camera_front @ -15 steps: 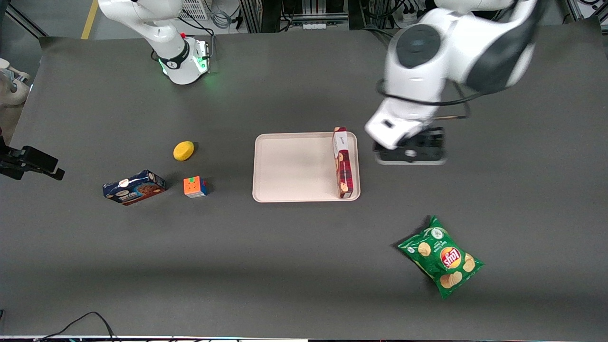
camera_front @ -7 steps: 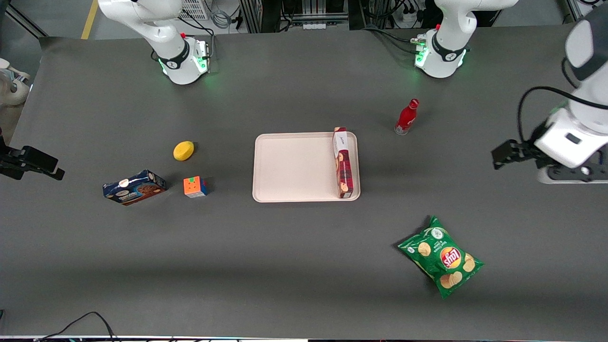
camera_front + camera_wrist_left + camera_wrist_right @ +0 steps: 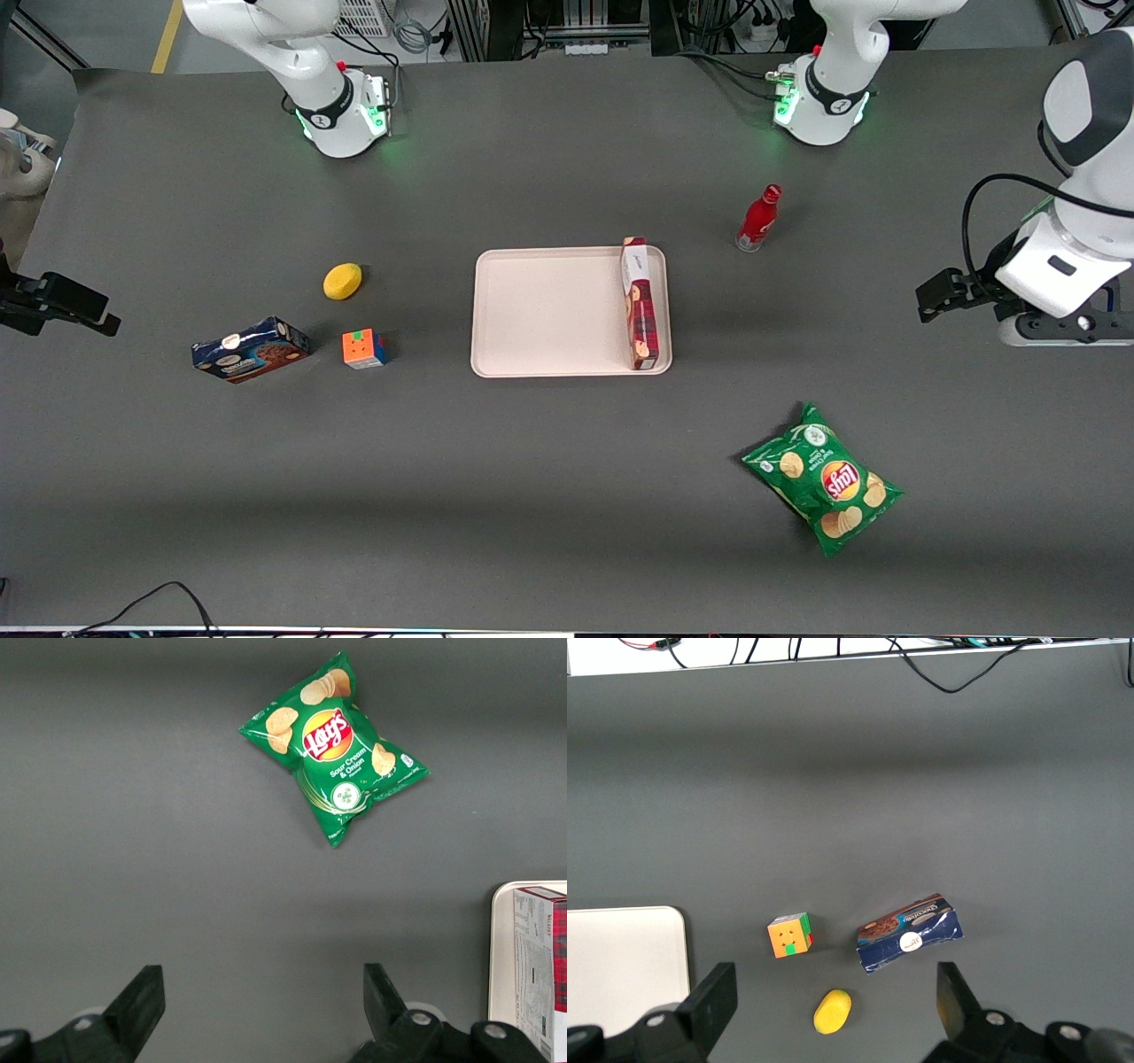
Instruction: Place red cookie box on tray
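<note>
The red cookie box [image 3: 640, 306] stands on its long narrow side on the tray [image 3: 549, 310], along the tray's edge toward the working arm's end of the table. Its white label end points away from the front camera. The gripper [image 3: 932, 297] is well away from the tray, near the working arm's end of the table, above bare tabletop. In the left wrist view the gripper [image 3: 263, 992] is open with nothing between its fingers. That view also catches one end of the red cookie box [image 3: 542, 966] and a tray corner [image 3: 499, 948].
A green chips bag [image 3: 822, 478] lies nearer the front camera than the tray. A small red bottle [image 3: 759, 219] stands between the tray and the working arm's base. A yellow lemon [image 3: 342, 281], a colour cube [image 3: 364, 348] and a blue cookie box [image 3: 251, 349] lie toward the parked arm's end.
The arm has swung from beside the tray out to the working arm's end of the table, uncovering the red bottle. The cookie box stays on the tray.
</note>
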{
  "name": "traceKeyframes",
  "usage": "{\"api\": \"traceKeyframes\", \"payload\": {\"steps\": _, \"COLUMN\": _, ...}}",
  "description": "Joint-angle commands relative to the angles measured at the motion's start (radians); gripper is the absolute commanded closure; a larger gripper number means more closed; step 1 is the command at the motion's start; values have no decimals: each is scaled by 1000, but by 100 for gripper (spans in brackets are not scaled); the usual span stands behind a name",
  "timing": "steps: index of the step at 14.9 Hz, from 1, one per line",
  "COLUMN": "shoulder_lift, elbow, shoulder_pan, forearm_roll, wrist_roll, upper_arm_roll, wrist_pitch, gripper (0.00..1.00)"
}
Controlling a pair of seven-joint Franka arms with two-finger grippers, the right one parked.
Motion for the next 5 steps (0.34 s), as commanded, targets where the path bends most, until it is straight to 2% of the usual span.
{"api": "traceKeyframes", "payload": {"steps": 1, "shoulder_lift": -30, "elbow": -12, "shoulder_pan": -13, "forearm_roll": -3, "wrist_roll": 9, "upper_arm_roll": 11, "wrist_pitch": -9, "gripper": 0}}
{"api": "traceKeyframes", "payload": {"steps": 5, "shoulder_lift": -38, "elbow": -9, "shoulder_pan": -13, "forearm_roll": -3, "wrist_roll": 8, "upper_arm_roll": 11, "wrist_pitch": -67, "gripper": 0}}
